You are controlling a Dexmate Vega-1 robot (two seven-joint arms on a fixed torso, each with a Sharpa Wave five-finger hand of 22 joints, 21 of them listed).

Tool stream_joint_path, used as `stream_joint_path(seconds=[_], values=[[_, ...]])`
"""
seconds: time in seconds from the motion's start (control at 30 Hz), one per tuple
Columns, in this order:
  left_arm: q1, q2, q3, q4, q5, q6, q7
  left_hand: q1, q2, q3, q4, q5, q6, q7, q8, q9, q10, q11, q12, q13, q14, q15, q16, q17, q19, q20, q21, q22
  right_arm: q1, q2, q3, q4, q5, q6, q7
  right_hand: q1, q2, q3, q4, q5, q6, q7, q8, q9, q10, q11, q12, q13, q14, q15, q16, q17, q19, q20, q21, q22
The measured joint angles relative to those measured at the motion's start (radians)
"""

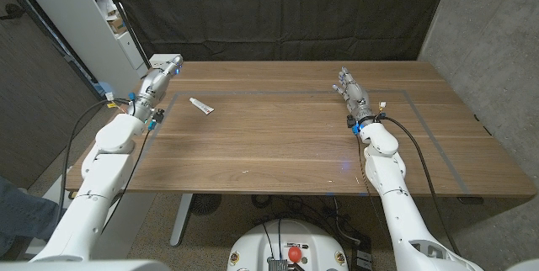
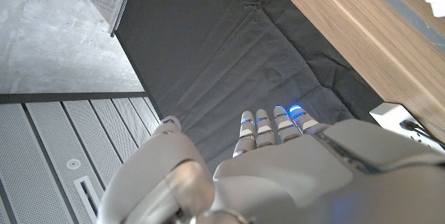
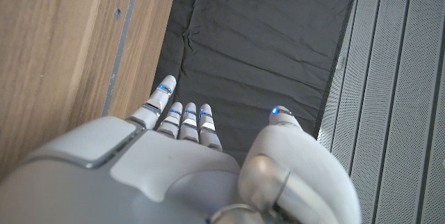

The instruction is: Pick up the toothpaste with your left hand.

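**benchrat:** Looking at this one, I'd say the pickup hasn't started at all. The toothpaste (image 1: 200, 106) is lying flat on the worktop (image 1: 286, 149), in the far left part, just inside a faint taped outline, and nothing is touching it. The left hand (image 1: 158, 79) is near the far left corner of the worktop, beside the tube but clearly apart from it, pointing away toward the black curtain (image 1: 278, 10).

**servo_sam:** Agreed. What are the fingers doing though? Hard to read from the head view.

**benchrat:** The left wrist view helps. The fingers (image 2: 268, 126) reach out straight and side by side toward the curtain, with the thumb off to one side, and there's nothing between them. So: extended, holding nothing. You can just catch a white end of what I take to be the tube at the corner of that picture, off to the side of where the hand is aimed.

**servo_sam:** And the right hand (image 1: 354, 90)?

**benchrat:** Same story on the other side of the worktop, well apart from the tube. In its wrist view the fingers (image 3: 184, 121) are stretched out next to each other, thumb separate, empty. It isn't needed for this job anyway.

**servo_sam:** So basically everything is left to do.

**benchrat:** My guess, yeah: swing the left hand round over the tube, come down, close on it, lift. A flat tube lying on wood could be fiddly to get under.
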State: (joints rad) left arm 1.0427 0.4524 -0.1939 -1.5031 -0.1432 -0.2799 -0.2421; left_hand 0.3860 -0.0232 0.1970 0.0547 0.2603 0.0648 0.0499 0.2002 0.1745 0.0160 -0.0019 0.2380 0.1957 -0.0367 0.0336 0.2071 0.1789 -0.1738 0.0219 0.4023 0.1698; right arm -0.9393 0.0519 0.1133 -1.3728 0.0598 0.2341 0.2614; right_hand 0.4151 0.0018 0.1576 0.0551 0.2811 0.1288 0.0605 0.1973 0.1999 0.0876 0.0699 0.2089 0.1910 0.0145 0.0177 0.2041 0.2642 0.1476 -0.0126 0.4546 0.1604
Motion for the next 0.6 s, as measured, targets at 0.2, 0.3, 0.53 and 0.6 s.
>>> stream_joint_path(seconds=[0.2, 0.3, 0.53, 0.6], values=[[0.011, 0.016, -0.004, -0.015, 0.036, 0.0, 0.017, 0.016, -0.001, 0.007, -0.01, 0.001, 0.0, 0.0, 0.0, 0.004, 0.007, -0.003, 0.0, 0.0, 0.005, -0.005, 0.0, 0.0, 0.0, 0.0, -0.009, 0.0, 0.0, 0.002, -0.003, 0.003, -0.003, 0.0, 0.0, 0.0, 0.0, 0.0, 0.0, 0.0, 0.0, 0.0, 0.0, 0.0, 0.007, -0.001, 0.0, 0.0, 0.004, -0.004, 0.007, -0.004, 0.008, 0.006, -0.004, 0.0], [0.013, 0.018, -0.004, -0.018, 0.052, 0.0, 0.027, 0.024, -0.002, 0.005, -0.014, 0.007, 0.0, 0.0, 0.0, 0.005, 0.007, -0.003, 0.0, 0.0, 0.005, -0.005, 0.0, 0.0, 0.0, 0.0, -0.01, 0.0, 0.0, 0.004, -0.004, 0.007, -0.003, 0.0, 0.0, 0.0, 0.0, 0.0, 0.0, 0.0, 0.006, 0.006, 0.0, 0.0, 0.011, -0.004, 0.0, 0.0, 0.011, 0.0, 0.008, -0.004, 0.013, 0.002, -0.004, 0.0], [0.016, 0.035, -0.004, -0.025, 0.091, 0.0, 0.044, 0.033, -0.003, 0.012, -0.023, 0.007, 0.0, 0.0, 0.0, 0.005, 0.007, -0.003, 0.0, 0.0, 0.005, -0.005, -0.004, 0.0, 0.0, 0.0, -0.017, 0.0, 0.003, 0.007, -0.005, 0.014, -0.003, 0.005, 0.0, -0.003, 0.003, 0.0, 0.0, 0.004, 0.005, 0.006, 0.0, -0.005, 0.011, -0.004, 0.0, 0.0, 0.014, -0.004, 0.008, -0.009, 0.016, -0.002, -0.008, 0.0], [0.016, 0.041, -0.002, -0.025, 0.105, 0.0, 0.048, 0.036, 0.0, 0.012, -0.023, 0.007, 0.003, -0.004, 0.0, 0.005, 0.007, -0.003, 0.0, 0.0, 0.005, -0.005, -0.004, 0.0, 0.0, 0.0, -0.018, 0.0, 0.004, 0.009, -0.005, 0.015, -0.004, 0.007, 0.0, -0.004, 0.004, 0.0, 0.0, 0.004, 0.005, 0.006, 0.0, -0.005, 0.011, -0.004, 0.0, 0.0, 0.014, -0.004, 0.008, -0.009, 0.018, -0.004, -0.008, 0.0]])
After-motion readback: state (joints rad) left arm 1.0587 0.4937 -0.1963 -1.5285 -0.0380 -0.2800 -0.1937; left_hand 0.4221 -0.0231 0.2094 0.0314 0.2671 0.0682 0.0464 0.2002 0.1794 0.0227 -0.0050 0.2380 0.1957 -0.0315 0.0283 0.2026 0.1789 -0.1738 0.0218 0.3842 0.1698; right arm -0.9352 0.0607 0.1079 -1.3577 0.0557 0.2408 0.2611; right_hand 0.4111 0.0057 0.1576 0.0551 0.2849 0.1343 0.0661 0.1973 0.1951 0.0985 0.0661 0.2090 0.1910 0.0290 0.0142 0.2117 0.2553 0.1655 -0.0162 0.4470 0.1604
